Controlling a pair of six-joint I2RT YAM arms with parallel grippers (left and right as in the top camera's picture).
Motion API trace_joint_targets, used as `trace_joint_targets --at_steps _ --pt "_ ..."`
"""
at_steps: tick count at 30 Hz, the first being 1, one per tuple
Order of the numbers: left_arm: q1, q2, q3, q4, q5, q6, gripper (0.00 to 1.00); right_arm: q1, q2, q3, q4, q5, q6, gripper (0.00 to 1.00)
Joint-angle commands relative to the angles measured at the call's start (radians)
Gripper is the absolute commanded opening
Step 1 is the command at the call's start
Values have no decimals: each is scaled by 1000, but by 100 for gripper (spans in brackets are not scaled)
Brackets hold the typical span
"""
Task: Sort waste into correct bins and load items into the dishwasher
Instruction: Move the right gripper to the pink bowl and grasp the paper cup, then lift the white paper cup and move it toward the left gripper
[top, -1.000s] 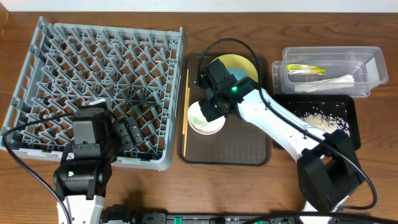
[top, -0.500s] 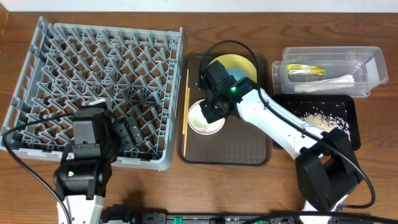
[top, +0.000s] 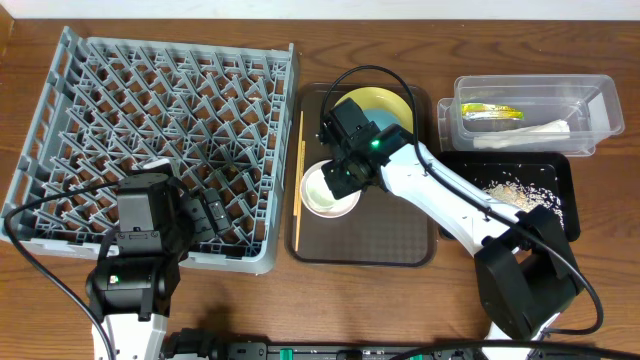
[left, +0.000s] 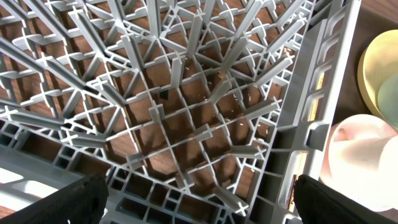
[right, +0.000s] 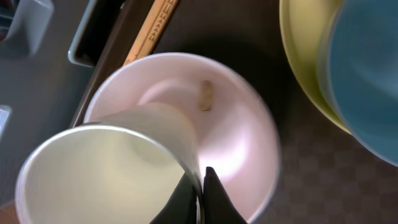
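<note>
The dish rack (top: 283, 150) is matt grey plastic, standing on a wood-grain table (top: 400, 300). The white bowl (right: 242, 149) and cup (right: 106, 174) look smooth and glossy, on a brown tray (top: 380, 235) with a fine, rough-textured matt surface. At two o'clock, the tub (top: 600, 120) is clear, shiny plastic.

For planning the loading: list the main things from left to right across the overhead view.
Grey dish rack → wooden chopsticks → white bowl → yellow plate → clear tub.

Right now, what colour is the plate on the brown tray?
Yellow. The plate shows best in the overhead view.
</note>
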Motion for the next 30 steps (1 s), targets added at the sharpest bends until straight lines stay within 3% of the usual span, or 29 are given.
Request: trace_joint_targets --at_steps 1,8,19,30 --pt "-4 -1 18 -2 3 -9 98 8 8 -9 0 3 6 1" --pt "-4 -1 18 -2 3 -9 98 -6 -27 18 10 -33 6 1" --pt "-4 -1 18 -2 2 -9 98 -132 -265 68 -6 -49 6 1" --pt "-4 -1 18 -2 3 -9 98 -279 -302 68 -48 -307 6 1"
